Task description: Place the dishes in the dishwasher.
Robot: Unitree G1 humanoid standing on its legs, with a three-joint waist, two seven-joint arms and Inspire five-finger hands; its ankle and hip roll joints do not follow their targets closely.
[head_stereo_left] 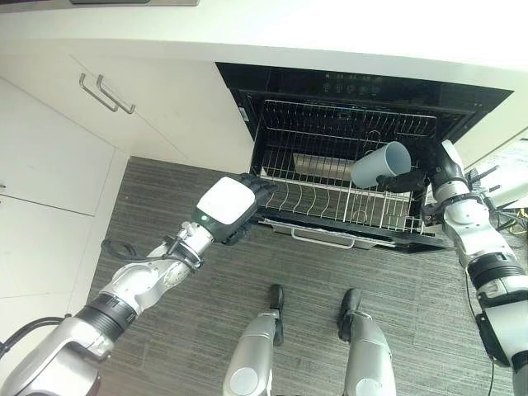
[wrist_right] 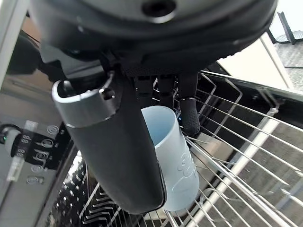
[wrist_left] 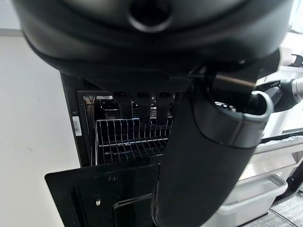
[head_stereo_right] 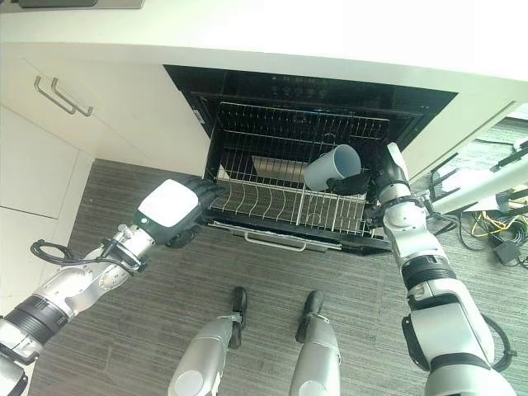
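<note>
Holding a pale blue cup [head_stereo_left: 381, 164] pinched between thumb and fingers, our right hand [head_stereo_left: 412, 179] hung over the dishwasher's pulled-out wire rack [head_stereo_left: 330, 202], cup tilted with its mouth upward and clear of the tines. Our left hand [head_stereo_left: 235, 208] rested at the rack's left front edge, fingers fairly straight. We judged placing underway; next we needed to lower, seat and release the cup.

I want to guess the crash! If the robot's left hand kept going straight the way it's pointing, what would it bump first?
Probably the wire rack: the left hand points at its near left edge. Depth is hard to judge.
</note>
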